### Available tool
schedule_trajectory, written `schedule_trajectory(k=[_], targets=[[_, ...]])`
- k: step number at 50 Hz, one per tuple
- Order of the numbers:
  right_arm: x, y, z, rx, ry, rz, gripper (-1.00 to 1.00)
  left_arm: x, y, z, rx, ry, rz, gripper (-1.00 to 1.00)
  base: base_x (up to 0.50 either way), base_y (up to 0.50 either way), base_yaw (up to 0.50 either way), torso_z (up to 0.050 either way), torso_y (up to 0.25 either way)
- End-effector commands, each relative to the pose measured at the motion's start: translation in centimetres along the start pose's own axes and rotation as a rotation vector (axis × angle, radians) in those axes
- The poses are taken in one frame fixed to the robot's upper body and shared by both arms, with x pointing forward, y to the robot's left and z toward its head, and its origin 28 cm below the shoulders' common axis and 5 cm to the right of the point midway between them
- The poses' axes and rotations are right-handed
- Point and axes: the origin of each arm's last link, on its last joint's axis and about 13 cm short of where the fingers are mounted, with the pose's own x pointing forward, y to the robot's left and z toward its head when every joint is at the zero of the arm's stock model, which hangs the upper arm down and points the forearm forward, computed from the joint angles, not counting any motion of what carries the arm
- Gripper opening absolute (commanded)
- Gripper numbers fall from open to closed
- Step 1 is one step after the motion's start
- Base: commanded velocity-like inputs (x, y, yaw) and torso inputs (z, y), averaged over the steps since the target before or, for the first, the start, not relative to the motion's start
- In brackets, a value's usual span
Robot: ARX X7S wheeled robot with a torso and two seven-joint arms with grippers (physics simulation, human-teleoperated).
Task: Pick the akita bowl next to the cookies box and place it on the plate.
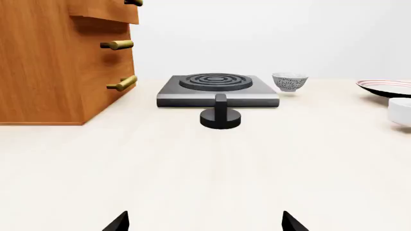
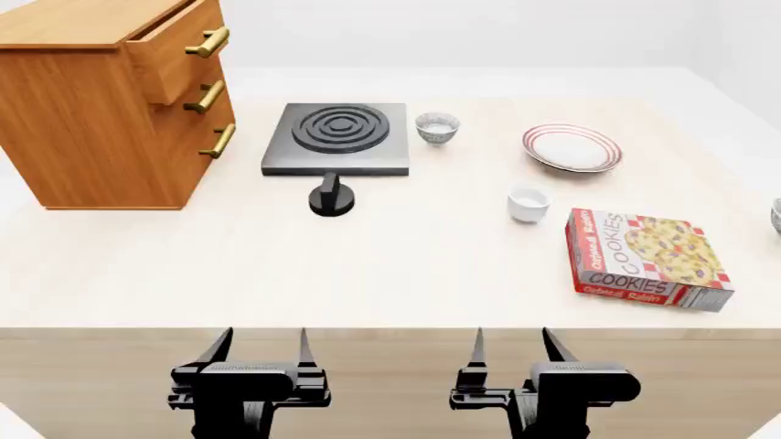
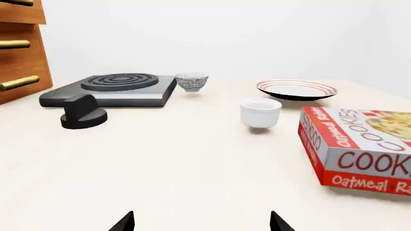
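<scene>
The akita bowl (image 2: pixel 776 216) next to the cookies box shows only as a sliver at the far right edge of the head view, to the right of the box. The red cookies box (image 2: pixel 645 259) (image 3: pixel 359 149) lies flat at the table's right. Behind the box rests the red-ringed plate (image 2: pixel 572 147) (image 3: pixel 297 89) (image 1: pixel 385 88). A second bowl of the same kind (image 2: pixel 437 127) (image 3: pixel 192 81) (image 1: pixel 289 82) stands by the stove. My left gripper (image 2: pixel 260 343) (image 1: pixel 205 224) and right gripper (image 2: pixel 510 340) (image 3: pixel 201 222) hover open at the table's front edge, holding nothing.
A black stove (image 2: pixel 337 137) with a loose knob (image 2: pixel 331 198) in front sits mid-table. A wooden drawer cabinet (image 2: pixel 110 101) fills the back left. A plain white cup (image 2: pixel 529 202) (image 3: pixel 261 112) stands between the plate and the cookies box.
</scene>
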Motion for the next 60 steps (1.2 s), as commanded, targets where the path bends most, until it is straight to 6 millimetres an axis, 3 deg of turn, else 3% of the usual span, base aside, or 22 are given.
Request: schedule_trajectory(k=[1, 17, 18, 19, 20, 28, 36, 60], targets=[[-0.5, 0.3, 0.1, -0.020, -0.007, 0.014, 1.00, -0.1, 0.1, -0.1, -0.003, -0.008, 0.016, 1.00, 0.00, 0.00, 0.00, 0.000, 0.000], [-1.6, 0.5, 0.4, -0.025, -0.010, 0.019, 1.00, -0.9, 0.2, 0.4, -0.017, -0.010, 0.010, 1.00, 0.00, 0.00, 0.00, 0.000, 0.000], [-1.9, -0.3, -1.4, -0.029, 0.068, -0.016, 1.00, -1.1, 0.2, -0.9, -0.010, 0.052, 0.012, 1.00, 0.00, 0.00, 0.00, 0.000, 0.000], [-1.6, 0.5, 0.7, -0.007, -0.019, 0.012, 1.00, -0.9, 0.3, 0.5, -0.005, -0.008, 0.029, 1.00, 0.00, 0.00, 0.00, 0.000, 0.000], [-1.5, 0.5, 0.9, -0.037, -0.020, -0.028, 1.00, -0.8, 0.3, 0.6, -0.006, 0.002, 0.028, 1.00, 0.00, 0.00, 0.00, 0.000, 0.000], [-1.5, 0.6, 1.2, -0.093, -0.083, -0.088, 1.00, -1.3, 0.2, 0.8, 0.033, -0.041, 0.042, 1.00, 0.00, 0.00, 0.00, 0.000, 0.000], [-2.7, 0.0, 2.2, -0.091, -0.185, -0.070, 1.00, -1.9, 0.2, 1.7, 0.051, -0.140, 0.063, 1.00, 0.00, 0.00, 0.00, 0.000, 0.000], [-3.0, 0.0, 2.4, -0.079, -0.210, -0.052, 1.00, -2.5, 0.2, 1.6, 0.043, -0.165, 0.017, 1.00, -0.13, -0.49, 0.00, 0.000, 0.000]])
